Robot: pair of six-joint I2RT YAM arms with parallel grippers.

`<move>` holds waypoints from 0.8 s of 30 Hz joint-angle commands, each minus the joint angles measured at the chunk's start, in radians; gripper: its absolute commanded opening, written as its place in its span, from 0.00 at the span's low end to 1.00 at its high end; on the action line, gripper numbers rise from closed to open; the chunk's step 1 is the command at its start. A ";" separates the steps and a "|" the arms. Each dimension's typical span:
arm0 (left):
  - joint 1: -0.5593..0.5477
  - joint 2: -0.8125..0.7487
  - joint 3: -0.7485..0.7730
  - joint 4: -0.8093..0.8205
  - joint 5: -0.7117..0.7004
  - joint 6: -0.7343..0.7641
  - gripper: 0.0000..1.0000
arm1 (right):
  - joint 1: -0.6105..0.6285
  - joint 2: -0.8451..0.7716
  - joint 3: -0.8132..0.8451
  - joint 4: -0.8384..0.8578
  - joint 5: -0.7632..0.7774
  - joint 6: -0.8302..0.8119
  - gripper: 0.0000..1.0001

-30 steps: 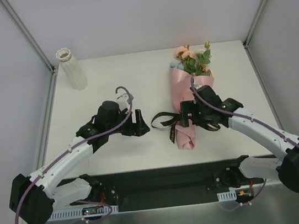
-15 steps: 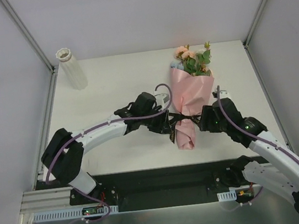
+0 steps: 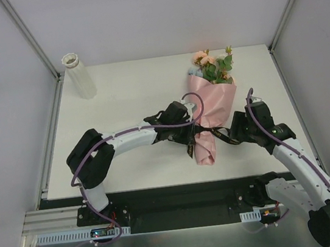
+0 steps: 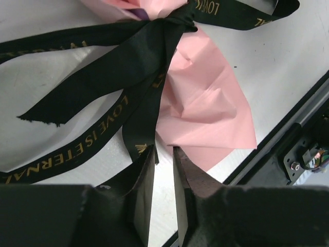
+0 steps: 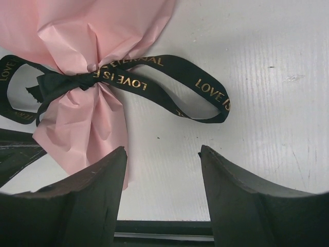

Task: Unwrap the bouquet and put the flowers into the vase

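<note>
Beside the crinkled pink bouquet (image 3: 211, 101), left tool (image 4: 163, 152) narrowed at flat black ribbon (image 4: 139, 62), grip unclear; right tool (image 5: 162, 149) spread.

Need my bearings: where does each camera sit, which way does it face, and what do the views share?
Top external: above and behind the robot, looking down on the table, vase and bouquet; the left arm and right arm show.
Left wrist: on the left gripper, low over the black ribbon and pink paper; its fingers, narrowly apart, at the bottom.
Right wrist: on the right gripper, facing the ribbon's loop; open fingers at the bottom.
Shared: both wrist views show the ribbon knot, from opposite sides.
</note>
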 commanded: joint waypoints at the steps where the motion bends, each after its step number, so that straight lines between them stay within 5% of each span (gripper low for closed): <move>1: -0.018 0.039 0.060 0.007 -0.050 -0.048 0.19 | -0.015 0.006 -0.013 0.027 -0.058 -0.035 0.62; 10: -0.037 0.015 0.038 -0.011 -0.099 -0.035 0.26 | -0.030 0.019 -0.057 0.062 -0.072 -0.027 0.63; 16: -0.042 -0.013 -0.008 -0.010 -0.136 -0.041 0.51 | -0.060 0.034 -0.028 0.049 -0.127 -0.045 0.64; 24: -0.042 0.044 0.021 -0.010 -0.156 -0.019 0.38 | -0.081 0.037 -0.016 0.036 -0.129 -0.047 0.64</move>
